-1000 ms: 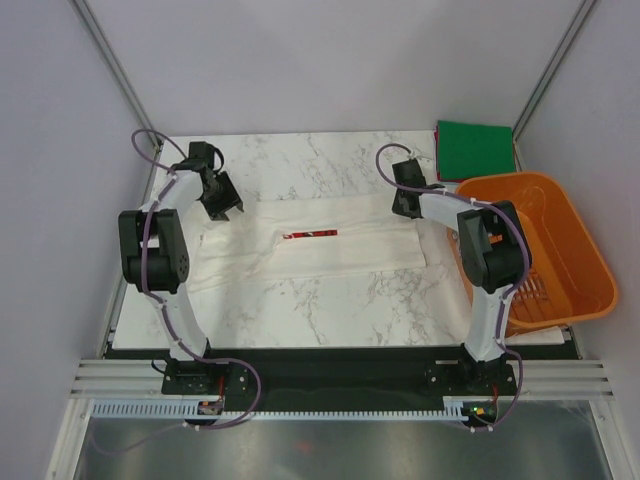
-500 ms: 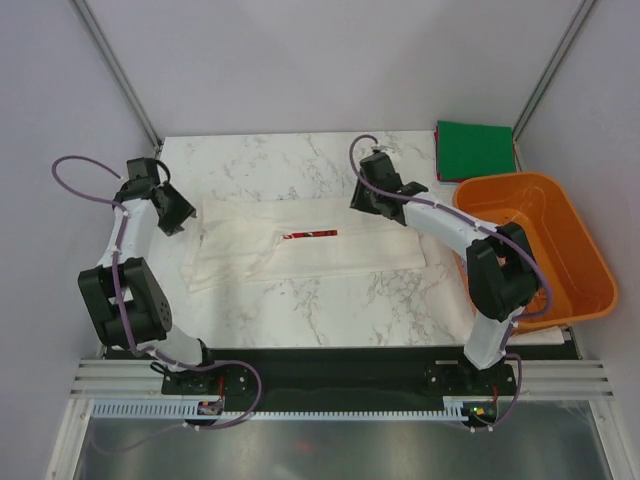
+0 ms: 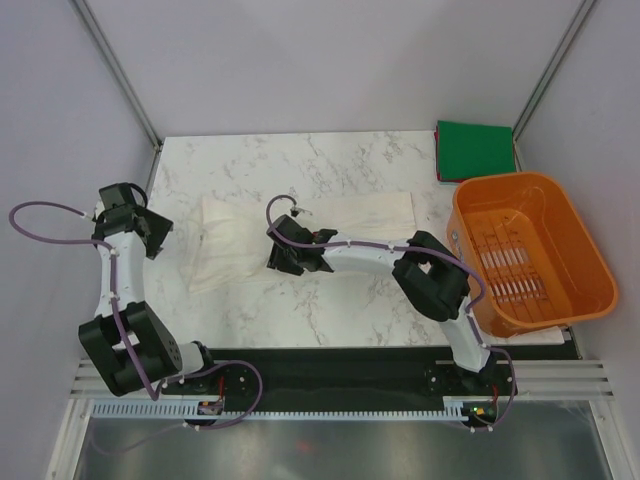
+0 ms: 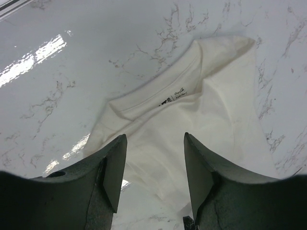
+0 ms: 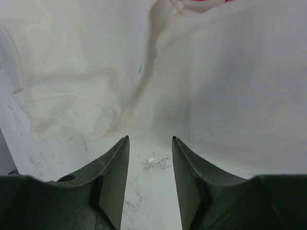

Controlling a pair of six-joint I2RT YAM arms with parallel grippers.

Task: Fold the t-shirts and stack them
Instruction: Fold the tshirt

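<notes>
Marbled white tabletop (image 3: 330, 300) is enclosed by pale grey walls (image 3: 300, 60); a white cloth t-shirt (image 3: 225, 250) is laid there; both jaws are parted, empty.

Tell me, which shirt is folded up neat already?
The dark green t-shirt, a tidy square behind the orange basket. The white t-shirt lies rumpled mid-table.

Bright, even light falls from above; shadows are soft. White glare streaks the glossy counter (image 4: 96, 28) left of the white t-shirt (image 4: 201, 120). Over that t-shirt, the right wrist view looks washed-out and soft, the right tool (image 5: 150, 140) dark and blurred.
</notes>
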